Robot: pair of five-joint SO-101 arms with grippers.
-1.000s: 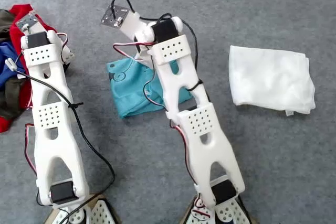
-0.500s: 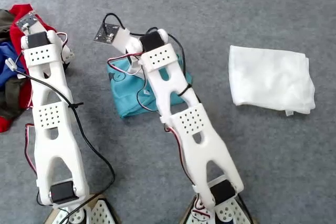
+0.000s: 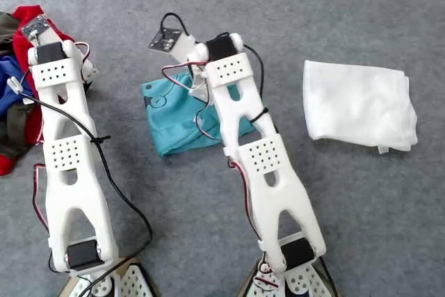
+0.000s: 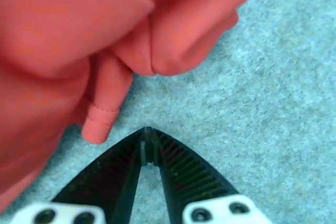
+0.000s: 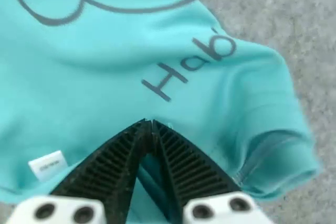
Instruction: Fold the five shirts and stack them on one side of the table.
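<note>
While both arms reach out over the grey table (image 3: 334, 26), the right claw (image 5: 150, 127) stands clenched. Its ribbed black fingers (image 5: 184, 171) meet at the tips directly above the teal shirt (image 5: 105, 51). That shirt lies folded beneath the claw, with dark lettering and a curved line drawing just beyond the tips and a small white label (image 5: 47, 165) beside one finger. Teal cloth shows through the narrow slit between the fingers farther back, but whether any of it is pinched at the tips cannot be told.

The left claw (image 4: 147, 145) is also clenched, tips touching and gripping nothing, over bare table. The red shirt (image 4: 63, 35) sits bunched just ahead of it, with a rolled hem hanging nearest, close beside one finger but apart from the tips. In the high view this red shirt belongs to a loose heap that extends to the outer side of the left claw, together with a blue shirt (image 3: 12, 85) and a dark garment (image 3: 10, 133).

The white shirt (image 3: 358, 106) lies folded and alone, well apart from the right claw, on the side away from the left one.
</note>
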